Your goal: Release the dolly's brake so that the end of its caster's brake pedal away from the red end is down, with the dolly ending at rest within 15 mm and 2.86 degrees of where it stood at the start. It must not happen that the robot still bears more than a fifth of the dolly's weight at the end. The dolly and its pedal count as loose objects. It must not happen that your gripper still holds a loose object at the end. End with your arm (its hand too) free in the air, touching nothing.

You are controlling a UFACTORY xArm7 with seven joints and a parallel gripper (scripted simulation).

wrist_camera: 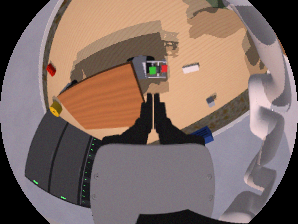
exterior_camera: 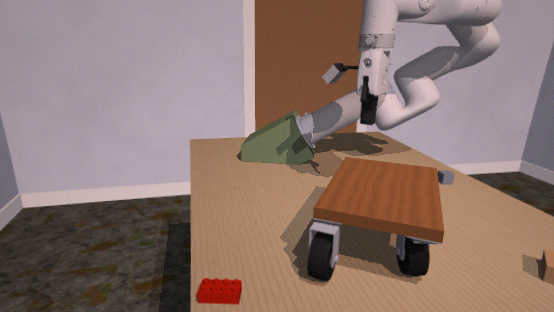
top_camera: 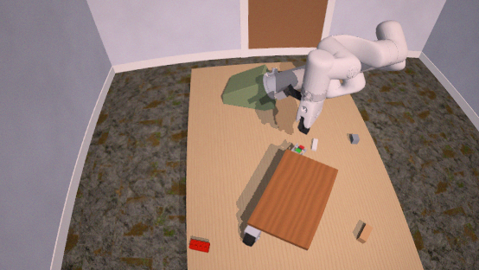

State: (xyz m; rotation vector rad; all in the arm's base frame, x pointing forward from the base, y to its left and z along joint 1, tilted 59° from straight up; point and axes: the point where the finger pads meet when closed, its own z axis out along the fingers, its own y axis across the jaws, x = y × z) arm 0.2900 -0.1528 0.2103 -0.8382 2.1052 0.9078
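The dolly is a brown wooden board on black casters in the middle of the tan mat; it also shows in the exterior view and in the wrist view. Its brake pedal, with a green and a red end, sticks out at the dolly's far corner; it also shows in the wrist view. My gripper is shut and empty. It hangs in the air above and behind the pedal, fingers pointing down. In the wrist view the fingertips sit just short of the pedal.
A green wedge base stands at the mat's far end. A white block and a grey cube lie near the pedal. A red brick and a tan block lie near the front.
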